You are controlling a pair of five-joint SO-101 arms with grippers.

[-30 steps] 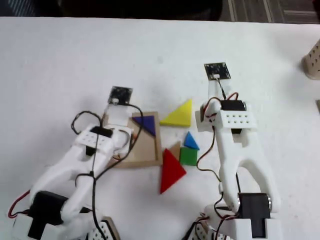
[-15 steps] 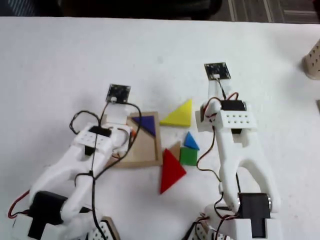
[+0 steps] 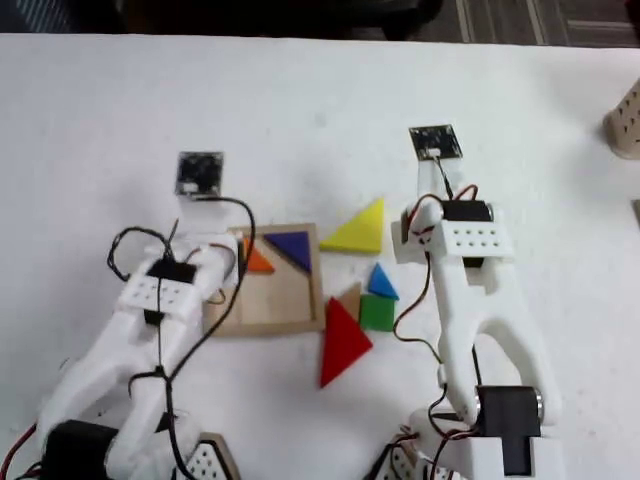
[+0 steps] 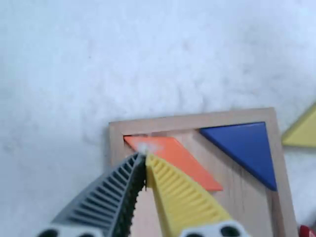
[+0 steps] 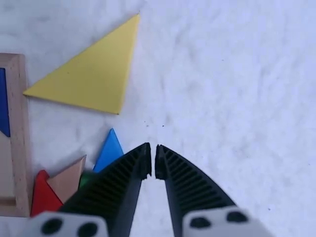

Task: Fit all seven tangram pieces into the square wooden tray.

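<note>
Left wrist view: left fingers (image 4: 170, 195) are pressed shut, tips at the orange piece (image 4: 187, 163) lying in the tray (image 4: 187, 120) corner, near the dark blue triangle (image 4: 247, 148). Right fingers (image 5: 121, 185) are closed over the surface (image 5: 237, 74) beside the tray. Yellow triangle (image 5: 94, 79) and red triangle (image 3: 342, 340) are outside the tray.

You have one tray (image 3: 318, 285) and seven pieces to count. Five are triangles: one dark blue triangle (image 3: 292, 247), one yellow triangle (image 3: 360, 230), one light blue triangle (image 3: 381, 282), one tan triangle (image 3: 349, 298) and one red triangle (image 3: 341, 340). Add one orange parallelogram (image 3: 257, 260) and one green square (image 3: 377, 312). That gives you two pieces inside the tray and five out on the one table (image 3: 120, 100). You've got two arms, a left arm (image 3: 150, 310) and a right arm (image 3: 470, 280), with one gripper each: the left gripper (image 4: 144, 159) and the right gripper (image 5: 153, 150). One pegged block (image 3: 627, 120) makes up the rest.
</note>
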